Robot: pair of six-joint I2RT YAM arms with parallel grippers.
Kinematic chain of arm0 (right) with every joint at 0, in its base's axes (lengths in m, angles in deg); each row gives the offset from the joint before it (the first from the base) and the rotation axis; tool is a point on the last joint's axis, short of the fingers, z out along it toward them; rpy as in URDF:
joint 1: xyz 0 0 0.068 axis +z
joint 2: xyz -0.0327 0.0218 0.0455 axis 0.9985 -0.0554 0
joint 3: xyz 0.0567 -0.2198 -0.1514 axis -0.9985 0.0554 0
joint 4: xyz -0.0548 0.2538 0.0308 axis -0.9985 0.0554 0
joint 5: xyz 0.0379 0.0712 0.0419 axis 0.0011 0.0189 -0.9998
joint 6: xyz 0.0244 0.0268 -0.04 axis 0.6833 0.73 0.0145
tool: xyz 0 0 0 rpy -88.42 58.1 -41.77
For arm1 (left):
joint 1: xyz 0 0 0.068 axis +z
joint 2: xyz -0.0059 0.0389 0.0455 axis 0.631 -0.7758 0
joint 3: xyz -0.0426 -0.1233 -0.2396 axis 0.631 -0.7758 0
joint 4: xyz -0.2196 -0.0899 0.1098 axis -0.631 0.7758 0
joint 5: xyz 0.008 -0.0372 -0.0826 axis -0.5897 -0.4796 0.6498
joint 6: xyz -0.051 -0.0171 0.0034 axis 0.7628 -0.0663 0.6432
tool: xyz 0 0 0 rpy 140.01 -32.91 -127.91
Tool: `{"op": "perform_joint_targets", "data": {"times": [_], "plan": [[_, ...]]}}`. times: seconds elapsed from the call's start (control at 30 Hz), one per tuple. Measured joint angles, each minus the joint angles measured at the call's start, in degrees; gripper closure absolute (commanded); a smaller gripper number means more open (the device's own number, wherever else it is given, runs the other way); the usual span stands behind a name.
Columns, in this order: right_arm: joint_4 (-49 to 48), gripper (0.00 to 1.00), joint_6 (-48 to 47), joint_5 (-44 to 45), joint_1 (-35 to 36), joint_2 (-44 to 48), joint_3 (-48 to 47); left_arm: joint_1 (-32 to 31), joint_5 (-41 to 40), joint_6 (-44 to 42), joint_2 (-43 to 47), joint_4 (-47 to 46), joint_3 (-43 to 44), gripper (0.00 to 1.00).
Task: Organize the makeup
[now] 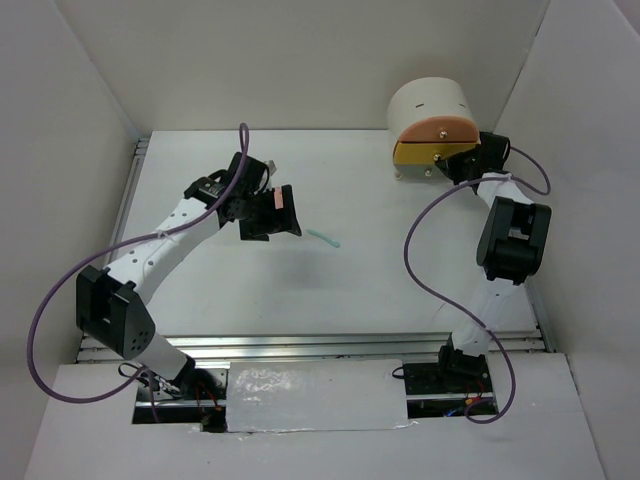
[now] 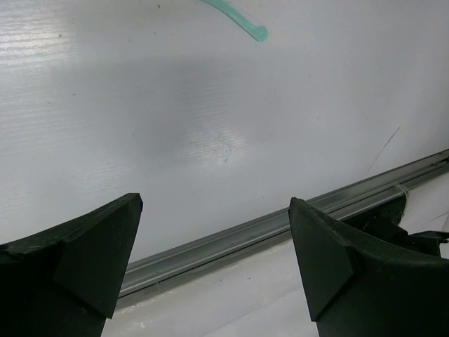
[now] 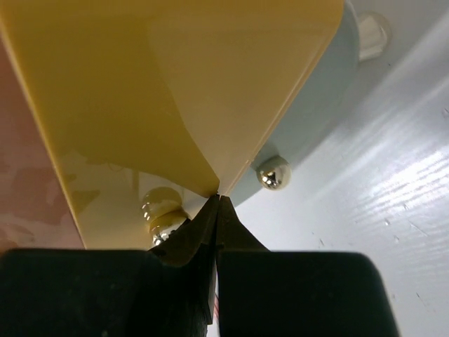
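A short mint-green stick (image 1: 323, 238) lies on the white table just right of my left gripper (image 1: 272, 213); its end also shows in the left wrist view (image 2: 238, 20). My left gripper (image 2: 216, 239) hangs above the table, wide open and empty. A small pinkish patch shows on top of it from above; I cannot tell what it is. My right gripper (image 1: 458, 165) is shut, its tips (image 3: 219, 200) at the lower edge of the drawer unit's yellow front (image 3: 175, 84), beside a gold knob (image 3: 163, 210). The palette, the case and the brushes are out of view.
The round cream drawer unit (image 1: 432, 105) with peach and yellow fronts stands at the back right, on whitish feet (image 3: 273, 173). A metal rail (image 2: 280, 223) runs along the table's near edge. White walls enclose the table on three sides.
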State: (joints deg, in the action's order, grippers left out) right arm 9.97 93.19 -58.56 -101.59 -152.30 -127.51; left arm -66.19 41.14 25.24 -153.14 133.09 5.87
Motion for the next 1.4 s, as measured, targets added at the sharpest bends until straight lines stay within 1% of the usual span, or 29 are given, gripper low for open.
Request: {"op": "perform_joint_targets", "data": {"times": [0.27,0.37,0.43,0.47,0.57,0.6,0.7,0.83,0.93,1.27,1.4], "plan": [[-0.1,1.00,0.9,-0.4,0.0,-2.0,-2.2,0.0,-0.2,1.3,-0.2,-0.2,0.0,0.01],[-0.6,0.96,1.3,-0.5,0.0,-2.1,-1.9,0.0,-0.4,1.3,-0.5,-0.2,0.0,0.01],[-2.6,0.88,1.7,-0.7,0.0,-2.1,-0.7,0.0,-0.4,1.3,-0.8,-0.2,0.0,0.01],[-3.7,0.86,1.8,-0.7,0.0,-2.1,0.2,0.0,-0.3,1.3,-1.1,-0.1,0.1,0.01],[-7.7,0.78,2.3,-1.1,0.0,-1.2,4.9,0.0,-0.3,1.3,-1.7,-0.2,0.4,0.01],[-9.2,0.77,2.6,-1.3,0.0,-0.8,6.9,0.0,-0.3,1.3,-1.9,-0.1,0.4,0.01],[-12.9,0.77,3.1,-2.1,0.0,0.5,12.1,0.0,-0.3,1.3,-1.9,-0.1,0.5,0.01],[-16.9,0.79,4.1,-3.6,0.0,0.6,13.2,0.0,-0.3,1.1,-1.9,0.1,0.6,0.01],[-19.7,0.80,4.6,-4.4,0.0,0.6,12.4,0.0,-0.3,1.1,-1.9,0.1,0.6,0.00],[-19.2,0.82,5.4,-5.1,0.0,-1.2,5.5,0.0,-0.4,1.1,-1.7,-0.1,0.1,0.01],[-19.3,0.82,5.4,-5.3,0.0,-1.3,5.2,0.0,-0.3,1.2,-1.5,-0.1,-1.3,0.01]]}}
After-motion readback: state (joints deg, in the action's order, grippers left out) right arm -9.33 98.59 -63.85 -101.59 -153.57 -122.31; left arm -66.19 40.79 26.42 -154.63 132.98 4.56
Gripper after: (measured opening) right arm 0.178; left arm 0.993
